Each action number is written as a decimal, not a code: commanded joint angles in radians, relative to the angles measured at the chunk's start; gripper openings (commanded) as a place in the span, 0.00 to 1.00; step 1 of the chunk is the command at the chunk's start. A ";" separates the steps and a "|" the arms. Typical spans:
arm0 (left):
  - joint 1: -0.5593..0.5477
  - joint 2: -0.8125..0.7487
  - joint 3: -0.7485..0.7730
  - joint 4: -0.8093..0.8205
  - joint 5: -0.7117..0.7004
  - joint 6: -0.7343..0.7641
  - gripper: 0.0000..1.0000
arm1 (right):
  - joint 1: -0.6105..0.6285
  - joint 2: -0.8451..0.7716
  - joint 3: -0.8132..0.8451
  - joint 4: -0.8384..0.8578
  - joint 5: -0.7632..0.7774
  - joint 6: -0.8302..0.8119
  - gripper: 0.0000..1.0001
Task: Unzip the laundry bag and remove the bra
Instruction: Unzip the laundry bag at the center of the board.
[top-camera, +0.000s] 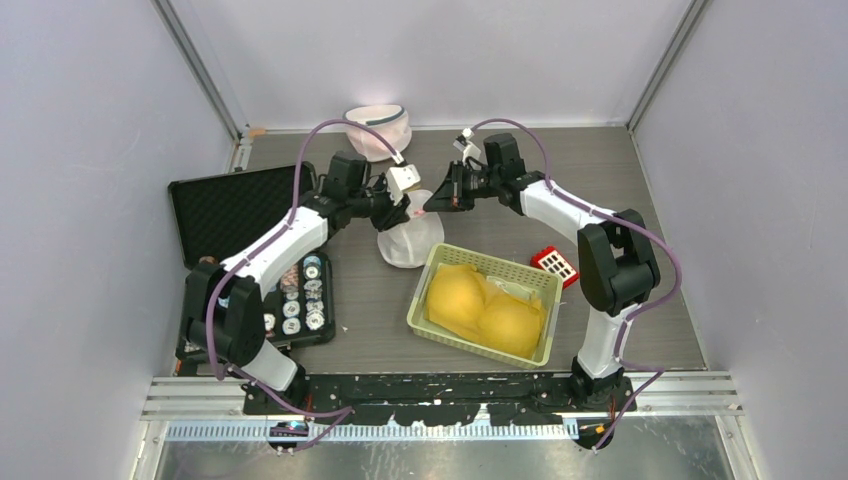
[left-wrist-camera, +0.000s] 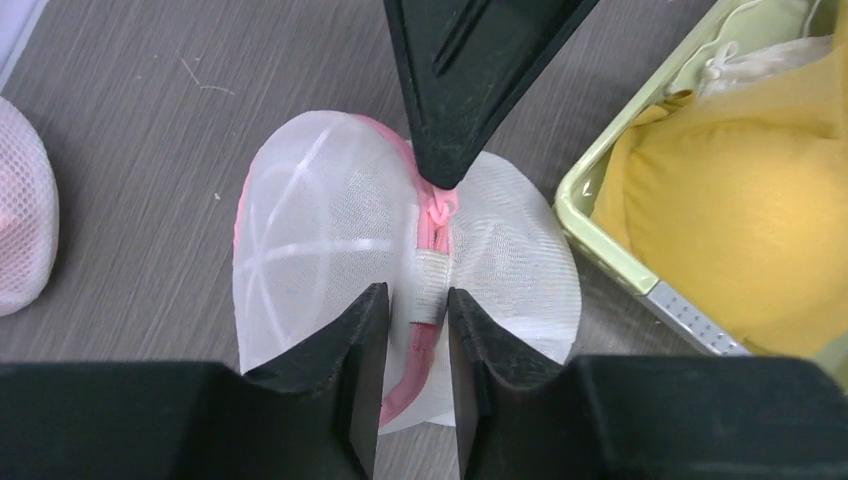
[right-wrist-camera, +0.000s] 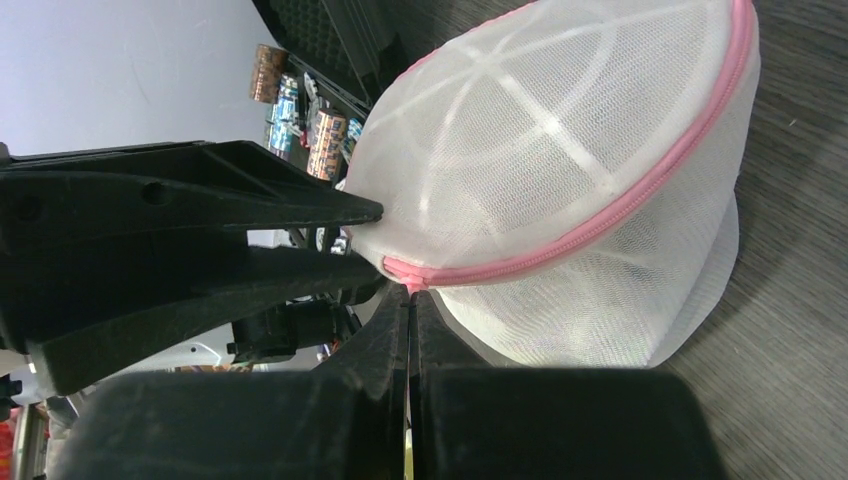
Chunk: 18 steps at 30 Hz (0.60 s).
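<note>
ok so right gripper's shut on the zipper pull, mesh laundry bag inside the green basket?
No: the mesh laundry bag is outside the green basket, beside it, per the top external view. Right gripper is shut on the zipper pull.

The left arm (top-camera: 285, 240) and right arm (top-camera: 560, 205) reached forward and inward, tips nearly meeting. The left tool (left-wrist-camera: 415, 297) had its jaws slightly apart; the right tool (right-wrist-camera: 410, 292) was pressed tight.

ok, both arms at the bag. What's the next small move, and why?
Probably close the left fingers on the white tab between them. They straddle it with a gap showing, so the bag looks unanchored, while the right fingers are shut on the pink pull and the visible zip is closed. With the tab pinched, the right fingers could likely draw the pull along.
</note>
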<state>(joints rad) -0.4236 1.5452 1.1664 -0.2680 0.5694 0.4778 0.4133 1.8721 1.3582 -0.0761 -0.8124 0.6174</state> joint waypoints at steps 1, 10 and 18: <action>-0.003 0.002 0.003 0.002 -0.053 0.035 0.23 | 0.006 -0.041 0.022 0.033 -0.001 0.002 0.01; -0.003 -0.067 -0.111 0.058 -0.041 0.115 0.00 | -0.034 -0.041 0.032 -0.043 0.020 -0.062 0.01; -0.001 -0.031 -0.115 0.118 -0.020 0.233 0.00 | -0.090 -0.027 0.037 -0.003 0.010 -0.063 0.01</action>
<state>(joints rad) -0.4282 1.5177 1.0462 -0.1959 0.5346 0.6209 0.3470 1.8721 1.3640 -0.1295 -0.8024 0.5766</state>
